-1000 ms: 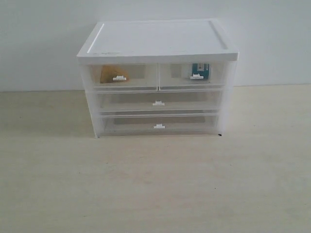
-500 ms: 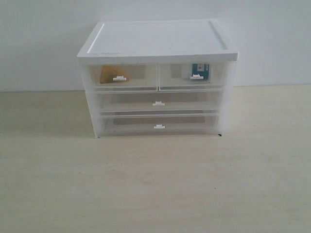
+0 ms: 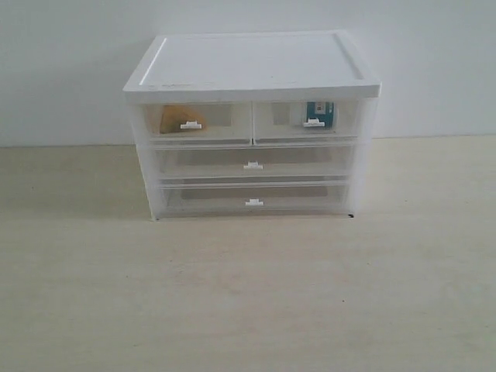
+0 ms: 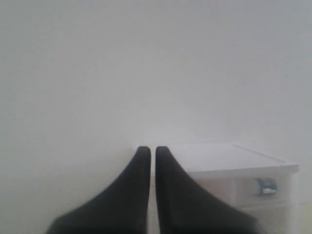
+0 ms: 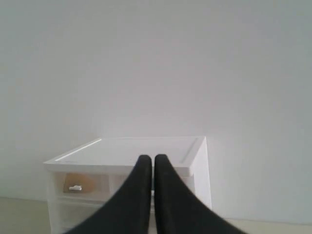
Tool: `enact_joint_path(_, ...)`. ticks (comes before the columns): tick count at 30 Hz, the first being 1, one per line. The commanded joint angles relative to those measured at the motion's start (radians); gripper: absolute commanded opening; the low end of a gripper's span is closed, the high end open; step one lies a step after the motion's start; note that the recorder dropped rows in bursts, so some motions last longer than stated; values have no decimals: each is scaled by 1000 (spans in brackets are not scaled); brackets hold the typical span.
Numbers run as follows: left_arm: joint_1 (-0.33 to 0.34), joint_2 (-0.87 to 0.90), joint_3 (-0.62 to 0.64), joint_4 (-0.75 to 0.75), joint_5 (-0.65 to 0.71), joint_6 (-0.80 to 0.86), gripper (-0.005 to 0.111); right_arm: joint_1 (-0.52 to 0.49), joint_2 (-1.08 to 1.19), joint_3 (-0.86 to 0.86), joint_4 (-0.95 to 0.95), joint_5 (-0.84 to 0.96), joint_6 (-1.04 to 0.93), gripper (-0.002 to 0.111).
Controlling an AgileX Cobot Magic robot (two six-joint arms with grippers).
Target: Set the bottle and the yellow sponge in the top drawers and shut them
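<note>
Left wrist view: the left gripper [image 4: 152, 149] is pressed shut. Its two black, tapering fingers are nearly tip to tip, with nothing between them and nothing touched. Beyond them stands the white cabinet [image 4: 219, 158], and the bottle [image 4: 266, 185] shows as a teal smudge behind a drawer front.

Right wrist view: the right gripper [image 5: 152, 158] is closed too, dark fingers together and empty, clear of the cabinet [image 5: 136, 148]. The yellow sponge [image 5: 80, 181] glows orange through the plastic.

Exterior view: the cabinet [image 3: 252, 70] sits on a pale wood-grain table [image 3: 248, 294] against a plain wall [image 3: 62, 62]. Its top is flat, opaque and rimmed. The left top drawer [image 3: 225, 116] is pushed in with the yellow sponge [image 3: 174, 118] inside, behind the tab handle [image 3: 191, 125]. The right top drawer [image 3: 349, 116] is flush as well, with the bottle [image 3: 319, 112] inside it. Below them, two full-width translucent drawers [image 3: 201, 163] are both shut.
</note>
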Motion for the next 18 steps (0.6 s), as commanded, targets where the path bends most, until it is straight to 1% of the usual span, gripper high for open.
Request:
enact_joint_path(1, 123, -1, 72, -31, -24, 4, 4, 2, 5, 5, 0, -3, -3, 0)
enact_joint_path(4, 210, -1, 121, -31, -28, -23, 4, 2, 5, 5, 0, 0, -3, 0)
enact_joint_path(6, 253, -1, 156, -33, -43, -23, 4, 2, 5, 5, 0, 0, -3, 0)
enact_joint_path(9, 301, -1, 215, -33, -58, -23, 4, 2, 5, 5, 0, 0, -3, 0)
enact_joint_path(10, 312, -1, 215, -33, -63, -12, 4, 2, 5, 5, 0, 0, -3, 0)
enact_joint_path(11, 320, -7, 215, -33, -17, -2, 4, 2, 5, 5, 0, 0, -3, 0)
enact_joint_path(13, 323, -7, 215, -27, 119, 49, 4, 2, 5, 5, 0, 0, -3, 0)
enact_joint_path(16, 323, -7, 215, -29, 264, 128, 4, 2, 5, 5, 0, -2, -3, 0)
enact_joint_path(17, 323, -7, 215, -31, 290, 142, 4, 2, 5, 5, 0, -2, -3, 0)
enact_joint_path(18, 323, -7, 215, -36, 288, 150, 4, 2, 5, 5, 0, -2, -3, 0)
